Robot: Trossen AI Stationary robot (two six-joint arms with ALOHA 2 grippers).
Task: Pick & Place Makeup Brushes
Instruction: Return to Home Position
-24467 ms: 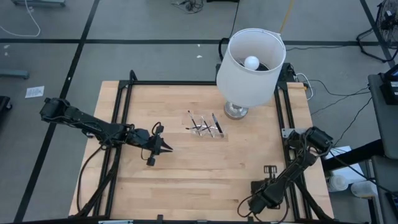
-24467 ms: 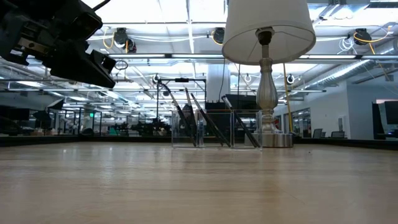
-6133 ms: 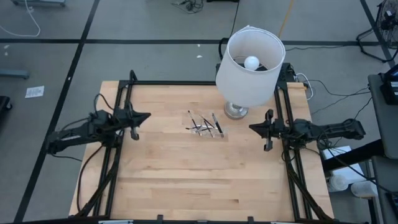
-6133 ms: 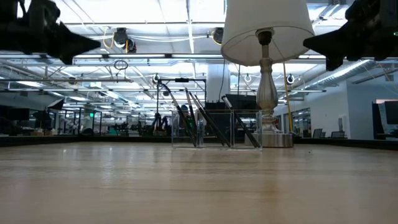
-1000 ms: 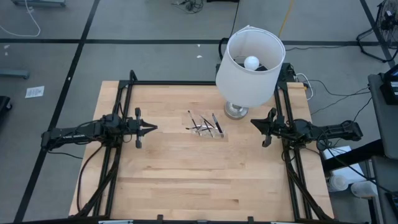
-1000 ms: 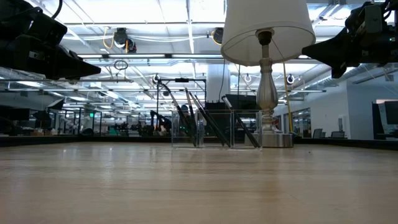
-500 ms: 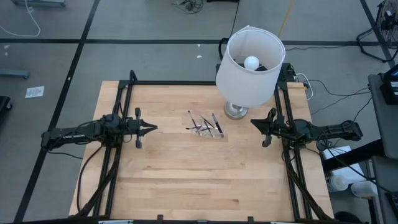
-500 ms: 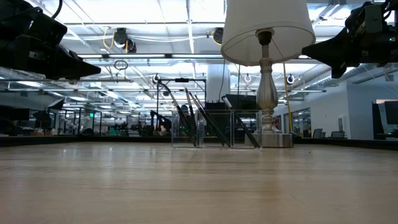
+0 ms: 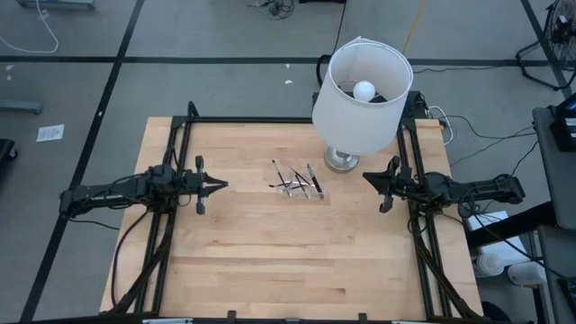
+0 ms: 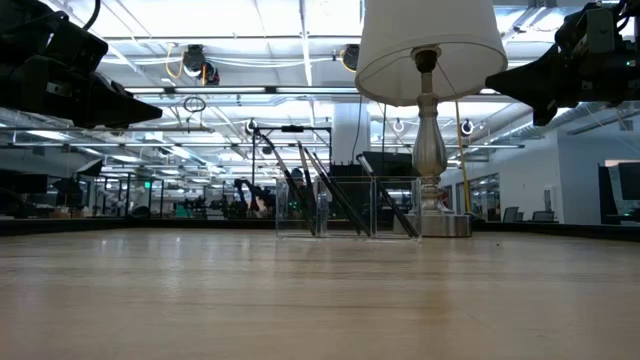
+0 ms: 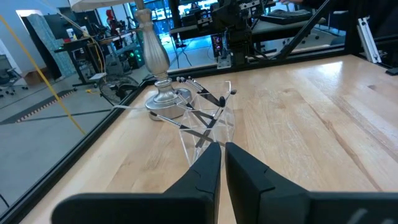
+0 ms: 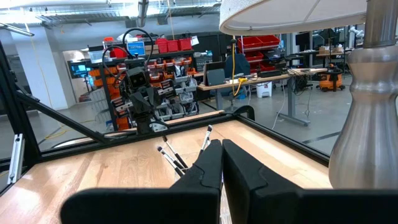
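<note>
We find the left gripper (image 9: 220, 184) well to the left of the lamp (image 9: 363, 85), hovering over the table (image 9: 270, 270) with its fingers pressed together and nothing between them; its wrist view shows only a thin seam between the two. Nearer the lamp, just to the left of its base, stands the transparent organizer (image 9: 298, 186), and all the makeup brushes (image 9: 293, 178) we can see are inside it, leaning at angles with their ends poking above the rim. The low view shows them spread across its clear compartments (image 10: 348, 208), though we cannot count them surely or tell which brush sits in which. We judge these brushes to be very light, stiff along the slim handle and soft only at the tip, smooth enough to slip or roll. A narrow pinch at mid-handle would suit them best, away from the bristles. To the right of the lamp's base, the right gripper (image 9: 369, 178) hangs level, its fingers likewise closed on nothing.
</note>
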